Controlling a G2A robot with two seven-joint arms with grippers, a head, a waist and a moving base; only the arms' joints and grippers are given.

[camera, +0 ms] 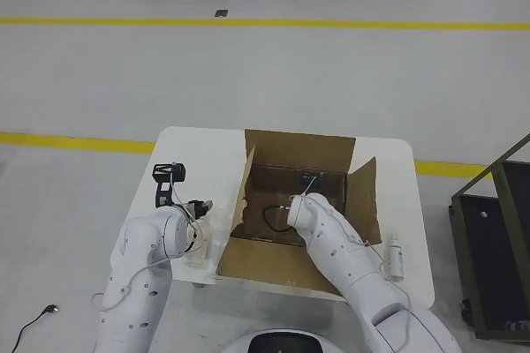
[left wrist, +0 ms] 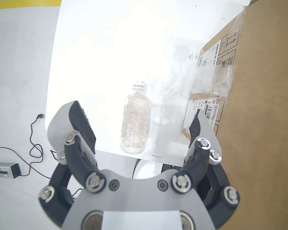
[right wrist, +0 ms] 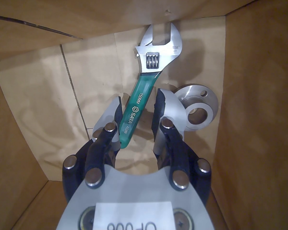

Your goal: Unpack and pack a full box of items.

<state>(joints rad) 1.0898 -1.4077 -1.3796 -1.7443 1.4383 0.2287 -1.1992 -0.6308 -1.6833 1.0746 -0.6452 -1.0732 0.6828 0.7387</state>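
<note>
Close to the bench's (left wrist: 110,37) front edge a clear bottle (left wrist: 135,120) lies on its side, its base towards the edge and its capped neck pointing away across the white top. The left end effector (left wrist: 136,113) hangs over it with its fingers spread wide, one on either side of the bottle and well clear of it, holding nothing. A crumpled clear plastic bag (left wrist: 177,89) lies just beyond, between the bottle and the labelled side of the cardboard box (left wrist: 261,96). The box stands open in the middle of the bench with its flaps up, and the right arm goes down into it. Down there the right end effector (right wrist: 139,96) is low over the box floor, its fingers parted about halfway and straddling the green handle of an adjustable wrench (right wrist: 150,77). One finger sits right against the handle; the other stands a little off it, so the wrench is not pinched. The wrench lies flat on the floor of the box, handle end nearest the end effector and its steel head up against the far wall. A round metal ring (right wrist: 211,108) with a centre hole lies just beside the handle, close to the box's side wall. Out on the bench, by the box's right side, lies a small white bottle (camera: 395,259).
</note>
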